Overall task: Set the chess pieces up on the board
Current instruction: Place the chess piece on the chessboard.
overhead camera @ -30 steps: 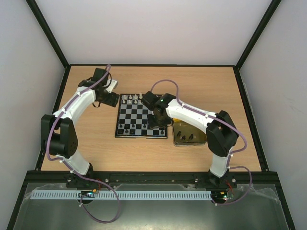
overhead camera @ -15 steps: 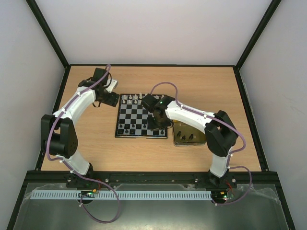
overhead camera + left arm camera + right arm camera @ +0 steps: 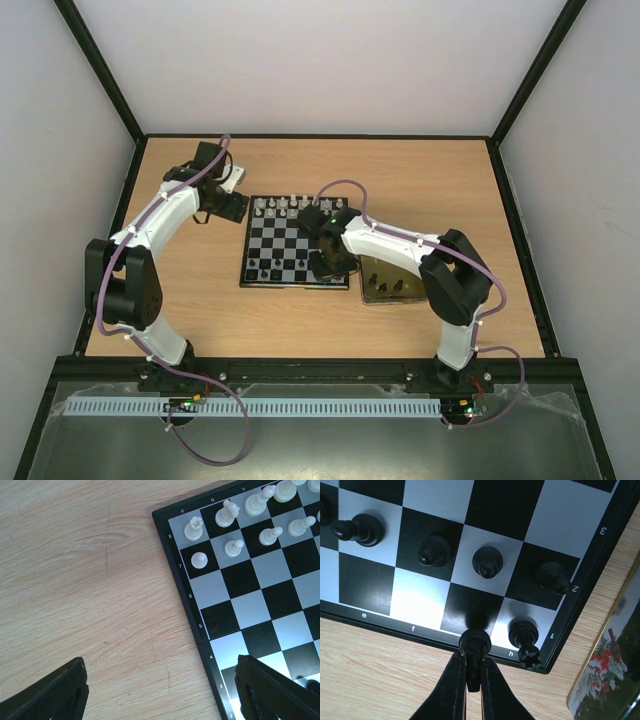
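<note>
The board point(image 3: 287, 247) lies mid-table, with white chessmen point(image 3: 272, 208) in its far rows and black chessmen point(image 3: 266, 266) in its near rows. My right gripper point(image 3: 474, 666) is shut on a black chess piece point(image 3: 474, 647) and holds it over the board's near edge by the g column, beside a black rook point(image 3: 524, 635) on the h corner square. Black pawns point(image 3: 487, 561) stand in the row behind. In the top view the right gripper point(image 3: 333, 263) is above the board's near right corner. My left gripper point(image 3: 231, 207) is open and empty over bare table left of the board point(image 3: 240, 580).
A yellow-lined tin point(image 3: 391, 281) holding loose dark pieces sits right of the board; its printed edge shows in the right wrist view point(image 3: 610, 655). A small white bracket is fixed behind the left gripper. Black frame rails border the table.
My right gripper has moved toward the board's near right corner, its arm folding in closer to the board. The left arm has not moved.
</note>
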### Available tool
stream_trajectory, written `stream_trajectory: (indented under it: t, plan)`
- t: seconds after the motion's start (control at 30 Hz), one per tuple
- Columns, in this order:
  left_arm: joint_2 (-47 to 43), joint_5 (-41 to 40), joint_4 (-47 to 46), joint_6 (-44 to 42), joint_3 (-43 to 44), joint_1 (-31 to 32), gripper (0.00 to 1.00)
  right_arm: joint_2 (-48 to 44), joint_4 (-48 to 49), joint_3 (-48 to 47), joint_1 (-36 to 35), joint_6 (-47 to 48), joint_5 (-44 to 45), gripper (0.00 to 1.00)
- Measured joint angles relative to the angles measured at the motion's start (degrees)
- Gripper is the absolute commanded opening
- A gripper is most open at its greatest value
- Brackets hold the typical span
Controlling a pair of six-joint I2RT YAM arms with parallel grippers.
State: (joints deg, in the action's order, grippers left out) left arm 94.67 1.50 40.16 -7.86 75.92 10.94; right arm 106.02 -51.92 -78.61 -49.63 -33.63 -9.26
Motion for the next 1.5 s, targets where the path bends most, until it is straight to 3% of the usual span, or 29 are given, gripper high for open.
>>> stream_trajectory:
  t: [1.5]
  plan:
    - [0.0,0.0,0.0,0.0,-0.04,0.0,0.81,3.69,1.66,-1.6,0.55,1.51,0.92,0.07]
